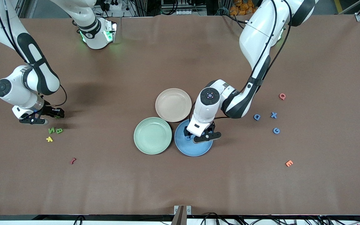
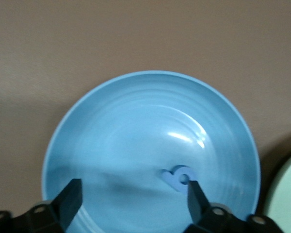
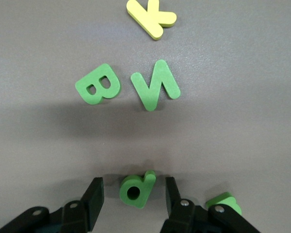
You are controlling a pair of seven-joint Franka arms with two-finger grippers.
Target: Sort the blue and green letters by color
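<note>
My left gripper hangs open low over the blue plate. In the left wrist view a blue letter P lies flat in that plate, beside one fingertip. Blue D, X and G lie on the table toward the left arm's end. My right gripper stands open astride a green letter P, with gaps on both sides. Green B and N lie close by. Another green letter peeks out beside one finger.
A green plate and a beige plate touch the blue one mid-table. A yellow K lies by the green letters, with a dark red letter nearer the camera. A pink Q and an orange E flank the blue letters.
</note>
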